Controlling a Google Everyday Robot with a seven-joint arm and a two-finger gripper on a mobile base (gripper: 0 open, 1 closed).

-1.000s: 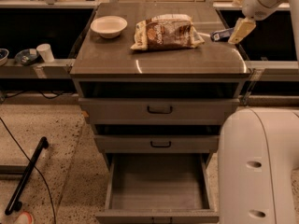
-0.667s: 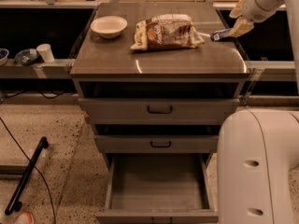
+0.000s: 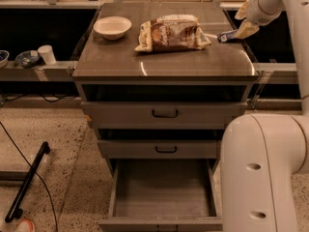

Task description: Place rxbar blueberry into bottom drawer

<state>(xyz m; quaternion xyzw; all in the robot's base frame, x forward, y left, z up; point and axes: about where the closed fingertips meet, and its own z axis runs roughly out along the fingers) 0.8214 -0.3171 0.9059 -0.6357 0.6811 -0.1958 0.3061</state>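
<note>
The rxbar blueberry (image 3: pixel 226 35), a small blue bar, is at the right edge of the cabinet top (image 3: pixel 164 62), just right of the chip bag. My gripper (image 3: pixel 242 32) comes in from the upper right, and its yellowish fingers (image 3: pixel 248 29) are still apart near the bar's right end. The bar rests on the top. The bottom drawer (image 3: pixel 164 190) is pulled out below, with a plain grey interior and nothing in it. It lies well below and left of the gripper.
A brown-and-white chip bag (image 3: pixel 171 33) and a white bowl (image 3: pixel 112 26) sit on the cabinet top. Two upper drawers with black handles (image 3: pixel 165 113) are shut. My white arm is beside the drawer's right side. A black bar (image 3: pixel 26 182) and cable lie on the floor at left.
The gripper has shifted only slightly at the bar's right end. The bar stays at about the same spot by the cabinet's right edge.
</note>
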